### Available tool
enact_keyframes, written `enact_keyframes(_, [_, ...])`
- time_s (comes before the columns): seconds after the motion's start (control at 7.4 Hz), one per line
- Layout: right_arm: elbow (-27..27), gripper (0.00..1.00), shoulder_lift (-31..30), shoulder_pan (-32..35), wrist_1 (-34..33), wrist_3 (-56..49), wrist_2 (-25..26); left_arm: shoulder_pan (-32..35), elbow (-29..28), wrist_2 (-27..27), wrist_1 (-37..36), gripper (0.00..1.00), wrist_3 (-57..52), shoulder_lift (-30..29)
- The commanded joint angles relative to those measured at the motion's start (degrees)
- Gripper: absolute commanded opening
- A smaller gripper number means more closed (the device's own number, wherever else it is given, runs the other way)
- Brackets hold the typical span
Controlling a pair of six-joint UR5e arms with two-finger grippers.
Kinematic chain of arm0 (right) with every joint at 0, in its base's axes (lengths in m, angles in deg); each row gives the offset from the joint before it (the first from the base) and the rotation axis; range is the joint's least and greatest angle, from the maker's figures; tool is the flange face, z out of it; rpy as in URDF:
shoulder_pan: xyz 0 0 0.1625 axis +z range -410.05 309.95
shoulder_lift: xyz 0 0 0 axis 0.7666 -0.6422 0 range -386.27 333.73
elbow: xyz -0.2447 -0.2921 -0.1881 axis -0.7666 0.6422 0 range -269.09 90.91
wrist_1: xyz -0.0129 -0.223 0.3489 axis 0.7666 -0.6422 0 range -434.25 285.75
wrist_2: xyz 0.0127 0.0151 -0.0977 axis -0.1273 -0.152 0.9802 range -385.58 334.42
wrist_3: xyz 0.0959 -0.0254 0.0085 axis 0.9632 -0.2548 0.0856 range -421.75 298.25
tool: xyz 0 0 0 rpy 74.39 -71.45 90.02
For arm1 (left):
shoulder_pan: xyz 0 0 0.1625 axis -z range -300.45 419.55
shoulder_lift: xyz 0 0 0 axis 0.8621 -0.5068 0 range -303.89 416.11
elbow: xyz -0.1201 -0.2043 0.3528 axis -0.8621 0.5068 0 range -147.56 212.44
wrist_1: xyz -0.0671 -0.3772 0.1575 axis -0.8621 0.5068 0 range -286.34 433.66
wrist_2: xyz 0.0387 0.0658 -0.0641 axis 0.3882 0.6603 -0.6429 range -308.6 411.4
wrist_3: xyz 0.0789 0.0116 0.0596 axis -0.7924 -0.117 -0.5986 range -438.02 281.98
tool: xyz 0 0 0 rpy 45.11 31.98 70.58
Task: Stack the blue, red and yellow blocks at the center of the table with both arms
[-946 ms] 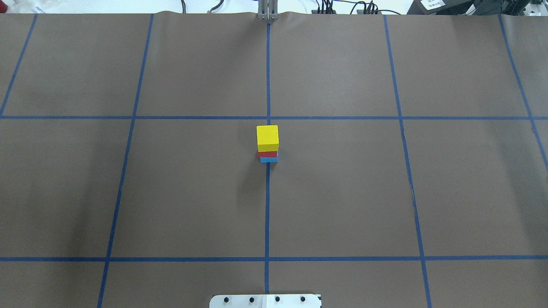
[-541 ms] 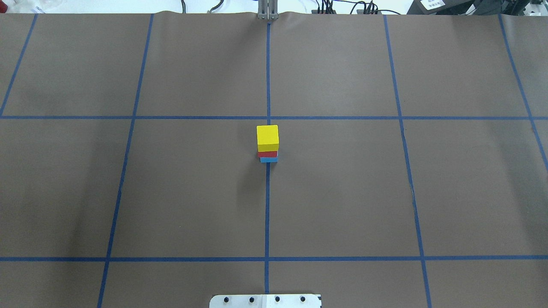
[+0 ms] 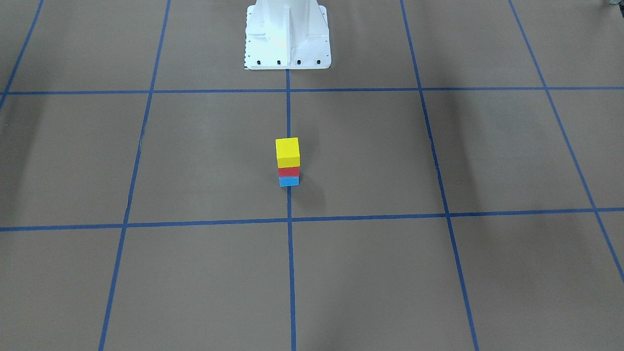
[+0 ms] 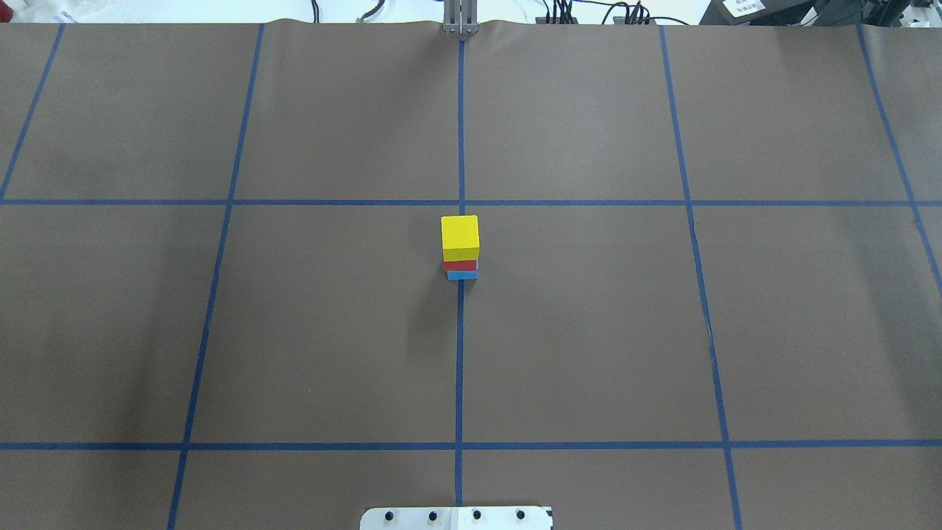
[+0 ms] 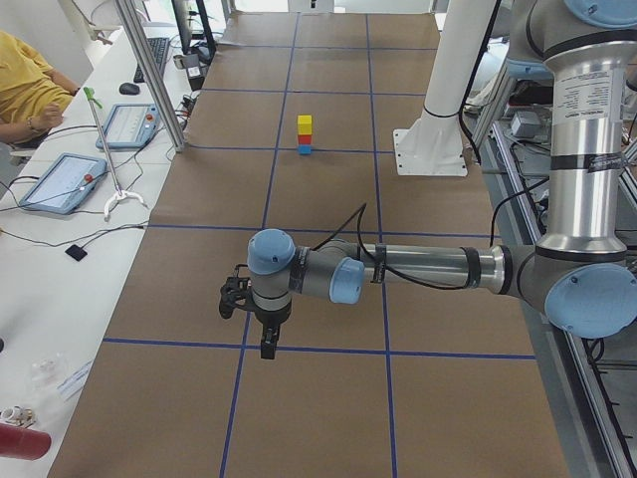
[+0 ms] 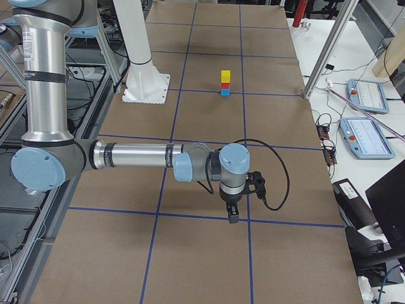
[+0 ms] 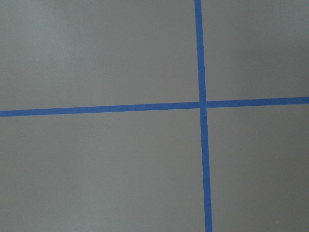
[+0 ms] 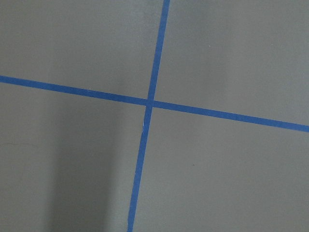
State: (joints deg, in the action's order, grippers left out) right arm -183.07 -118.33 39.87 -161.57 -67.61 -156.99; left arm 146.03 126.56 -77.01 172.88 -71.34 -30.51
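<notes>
Since the left hand (image 5: 266,347) is caught only by the exterior left view and the right hand (image 6: 233,216) only by the exterior right view, it cannot be told whether either is spread or pressed together. Each hand is pointed downward above the tabletop (image 4: 589,331), near a line of blue tape (image 4: 459,368), at the end of a forearm stretched out level. Neither is seen to touch the blocks, and both are placed well apart from the stack.

The blue block (image 4: 462,275) is set at the centre of the tabletop, on the middle tape line. The red block (image 4: 461,265) is laid on it, and the yellow block (image 4: 460,234) is laid on the red one. The stack is shown upright in the overhead and front-facing views, and the white pedestal (image 3: 286,36) is seen whole in none of the views.

Each wrist-mounted view is filled by the brown cover and one tape crossing. A tablet (image 5: 62,181) on a side bench is shown by the side views alone.
</notes>
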Motion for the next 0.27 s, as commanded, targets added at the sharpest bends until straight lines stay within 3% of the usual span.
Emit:
enact_keyframes(0.0, [-0.1,1.00,-0.1,0.0,0.0,0.1,0.0,0.0,0.0,0.0,0.0,1.00,0.0,0.0])
enact_keyframes(0.14, [-0.1,1.00,-0.1,0.0,0.0,0.1,0.0,0.0,-0.1,0.0,0.1,1.00,0.1,0.0])
